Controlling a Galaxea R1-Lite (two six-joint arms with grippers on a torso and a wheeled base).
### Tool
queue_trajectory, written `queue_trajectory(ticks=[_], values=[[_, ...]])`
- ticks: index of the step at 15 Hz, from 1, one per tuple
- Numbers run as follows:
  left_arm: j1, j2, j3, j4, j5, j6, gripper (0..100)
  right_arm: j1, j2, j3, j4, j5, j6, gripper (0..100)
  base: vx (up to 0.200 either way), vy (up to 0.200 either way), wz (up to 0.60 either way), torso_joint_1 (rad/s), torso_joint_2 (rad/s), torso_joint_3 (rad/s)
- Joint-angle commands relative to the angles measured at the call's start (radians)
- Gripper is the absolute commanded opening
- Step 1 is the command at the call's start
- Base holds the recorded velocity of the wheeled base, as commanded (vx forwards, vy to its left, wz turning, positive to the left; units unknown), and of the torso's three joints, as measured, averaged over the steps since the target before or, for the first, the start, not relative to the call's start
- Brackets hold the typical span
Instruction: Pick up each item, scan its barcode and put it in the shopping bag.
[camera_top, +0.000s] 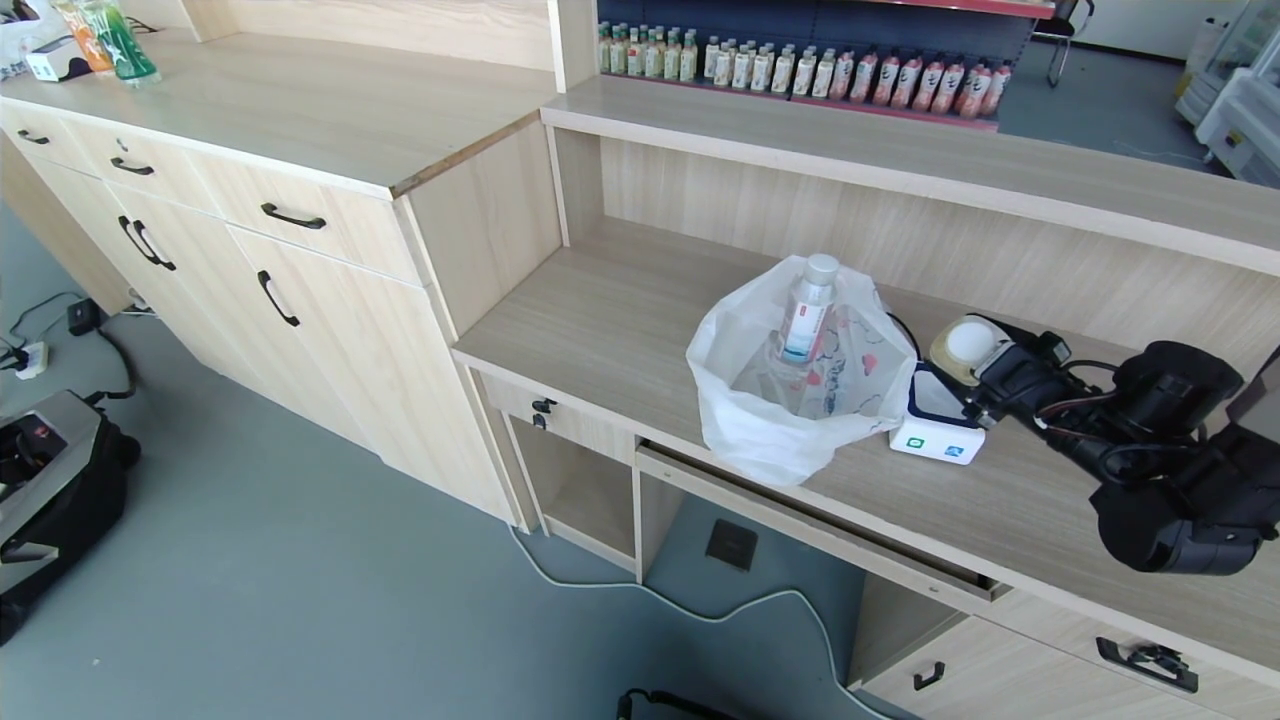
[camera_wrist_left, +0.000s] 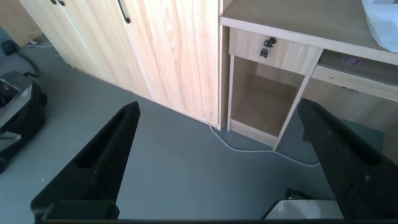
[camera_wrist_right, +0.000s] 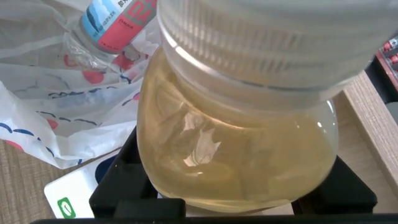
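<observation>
Left gripper (camera_wrist_left: 217, 107) hangs low over the grey floor, near side, left of the desk. Fingers spread wide, nothing between them.

Right gripper (camera_top: 1000, 378) is on the right over the desk top (camera_top: 600, 330), clamped on a jar (camera_top: 968, 348) of pale yellow liquid with a white lid. The jar is roughly upright, just above and touching or nearly touching the white scanner box (camera_top: 938, 432); can't tell which.

The shopping bag (camera_top: 760, 440) is just left of the scanner and close to the desk's front edge. Its mouth is open, with a clear bottle (camera_top: 805, 310) standing inside.

Risks, as judgement:
- The jar looks smooth and heavy, and the grip is on its round body. It could slip or rotate in the fingers.
- Label side isn't visible, so the barcode may face away and the scan could miss.
- The bag is soft and the bottle takes up part of its mouth. On the way in, the jar could snag the rim, knock the bottle, or drag the bag off the near edge.
- A low sweep left could shove the scanner.
</observation>
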Motion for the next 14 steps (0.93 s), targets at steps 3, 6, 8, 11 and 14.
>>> queue_trajectory(ticks=[3,6,8,11,14], values=[[0.000,0.000,0.000,-0.001,0.000,0.000,100,0.002,0.033,-0.036,-0.001,0.000,0.000,0,0.000,0.000,0.00,0.000,0.00,0.000],[0.000,0.000,0.000,-0.001,0.000,0.000,100,0.002,0.050,-0.051,-0.001,0.000,0.000,0,0.000,0.000,0.00,0.000,0.00,0.000],[0.000,0.000,0.000,-0.001,0.000,0.000,100,0.002,0.055,-0.080,-0.001,-0.001,0.006,0,0.000,0.000,0.00,0.000,0.00,0.000],[0.000,0.000,0.000,-0.001,0.000,0.000,100,0.000,-0.024,-0.073,-0.001,-0.009,0.131,0,0.000,0.000,0.00,0.000,0.00,0.000],[0.000,0.000,0.000,-0.001,0.000,0.000,100,-0.021,-0.297,0.027,0.088,-0.063,0.367,0,0.000,0.000,0.00,0.000,0.00,0.000]])
